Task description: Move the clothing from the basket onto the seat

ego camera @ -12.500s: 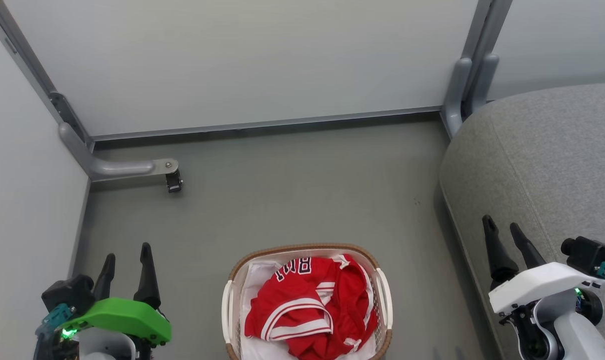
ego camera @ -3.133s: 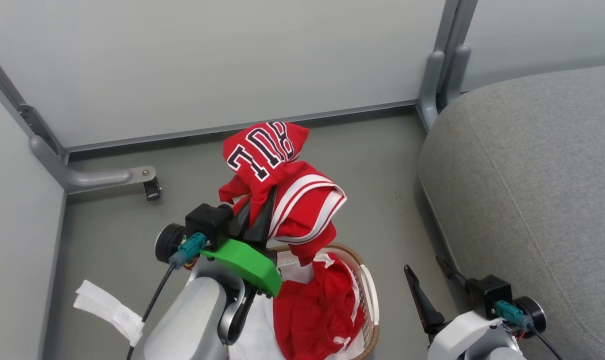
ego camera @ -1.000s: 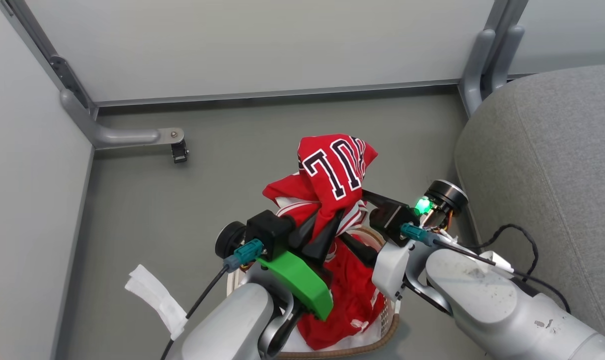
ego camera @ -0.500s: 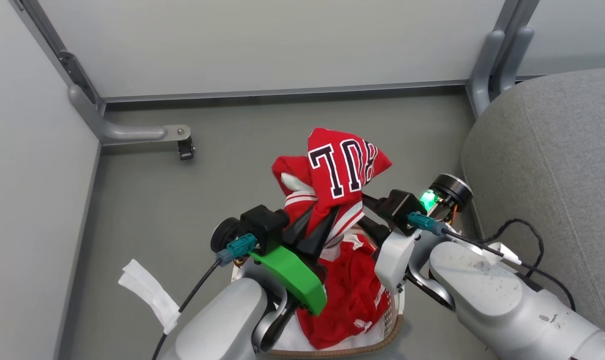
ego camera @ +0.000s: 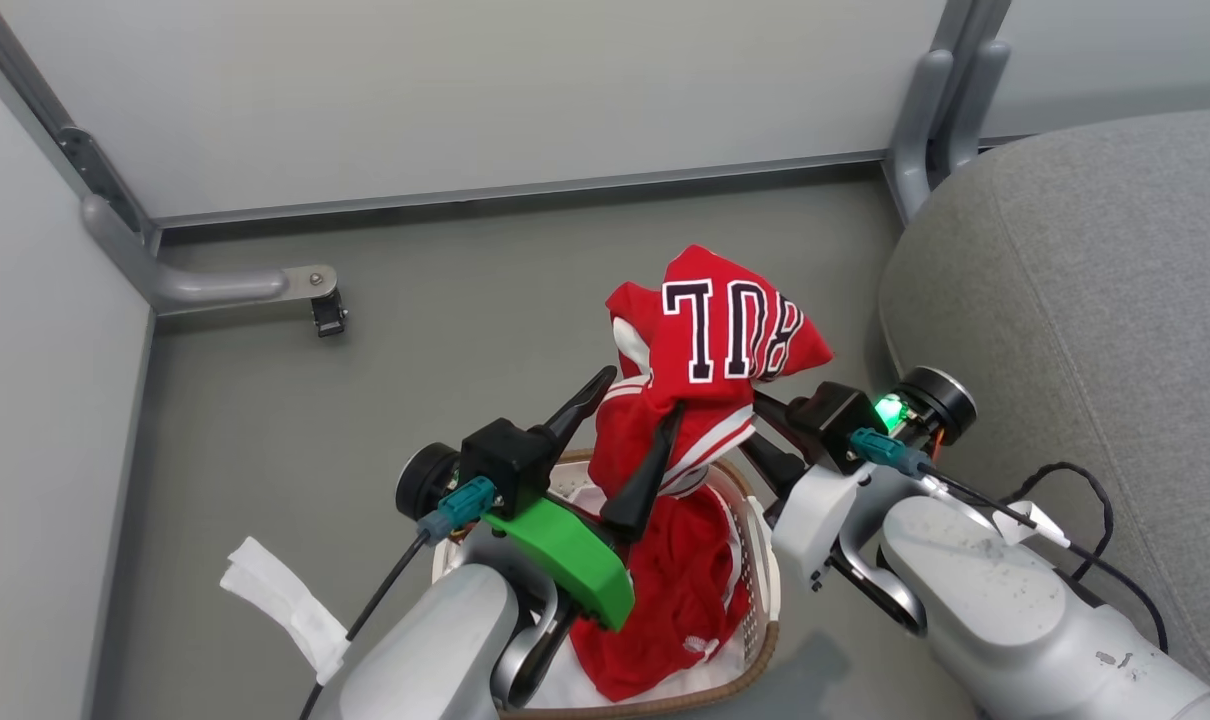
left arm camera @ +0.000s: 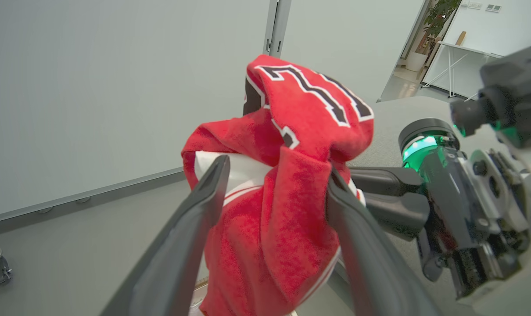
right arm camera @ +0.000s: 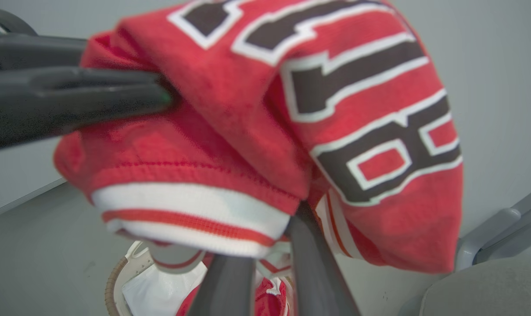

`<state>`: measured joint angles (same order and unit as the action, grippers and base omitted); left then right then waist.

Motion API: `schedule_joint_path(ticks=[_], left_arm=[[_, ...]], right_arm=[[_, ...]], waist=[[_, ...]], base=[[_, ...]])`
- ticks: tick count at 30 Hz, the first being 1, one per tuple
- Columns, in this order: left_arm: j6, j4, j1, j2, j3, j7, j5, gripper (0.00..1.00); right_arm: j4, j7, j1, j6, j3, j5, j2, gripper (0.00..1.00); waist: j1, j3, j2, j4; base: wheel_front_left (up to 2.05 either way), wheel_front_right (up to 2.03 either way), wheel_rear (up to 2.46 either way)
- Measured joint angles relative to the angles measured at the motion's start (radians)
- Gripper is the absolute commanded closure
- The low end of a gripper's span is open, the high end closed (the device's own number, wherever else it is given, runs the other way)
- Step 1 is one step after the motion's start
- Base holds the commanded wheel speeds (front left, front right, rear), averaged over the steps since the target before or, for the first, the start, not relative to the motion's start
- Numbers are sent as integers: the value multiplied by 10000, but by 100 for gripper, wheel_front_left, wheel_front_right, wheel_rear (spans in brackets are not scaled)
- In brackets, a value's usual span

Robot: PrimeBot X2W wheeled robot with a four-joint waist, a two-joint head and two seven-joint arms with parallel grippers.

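As seen from the head: jersey point(ego camera: 725, 330) up in the air, bunched, dark white-edged letters on top. Hangs right over far end of basket point(ego camera: 763, 570), near edge of seat point(ego camera: 1085, 300) but apart from it. Right gripper point(ego camera: 760, 425): closed on jersey, coming in from robot's right, fingertips buried under the fabric. In right wrist view, only a narrow gap between its fingers, red cloth and white-striped hem pinched at the tips. Left gripper point(ego camera: 641, 392): spread wide, clamps nothing. In left wrist view, fold of jersey down between the two parted fingers, touching the inner face of the one on that view's right, white trim just beside the tip of the other. Cannot tell if any cloth rests on them. Grippers close together, right gripper's fingers just past the left gripper's in left wrist view. Shorts point(ego camera: 685, 590): down in basket, heaped toward its right side, white trim at near end, on top of white sheet point(ego camera: 580, 497). Basket: upright on grey floor point(ego camera: 445, 380), partly hidden by left arm and jersey, beside seat, not touching as far as visible. Seat: at robot's right, rounded corner toward pale wall panels point(ego camera: 465, 90). Small caster point(ego camera: 327, 315) at far left of floor.
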<state>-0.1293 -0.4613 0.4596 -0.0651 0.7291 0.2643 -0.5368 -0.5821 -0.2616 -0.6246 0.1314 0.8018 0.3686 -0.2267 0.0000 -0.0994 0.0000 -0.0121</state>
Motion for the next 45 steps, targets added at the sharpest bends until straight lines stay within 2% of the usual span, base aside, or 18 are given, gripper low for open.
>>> schedule_joint_path(ticks=[9, 32, 45], left_arm=[[0, -88, -61, -40, -211, 0, 311, 0], [0, -121, -128, -132, -213, 0, 541, 0], [0, -121, -137, -151, -86, 0, 650, 0]], right_arm=[[59, 0, 209, 0, -692, -290, 169, 100], [656, 0, 1063, 0, -2380, -610, 297, 100], [899, 0, 1546, 0, -3083, -784, 284, 100]], waist=[[0, -75, 0, 708], [0, -331, 0, 3974], [0, -579, 0, 5243]], base=[[0, 0, 0], [0, 0, 0], [0, 0, 0]])
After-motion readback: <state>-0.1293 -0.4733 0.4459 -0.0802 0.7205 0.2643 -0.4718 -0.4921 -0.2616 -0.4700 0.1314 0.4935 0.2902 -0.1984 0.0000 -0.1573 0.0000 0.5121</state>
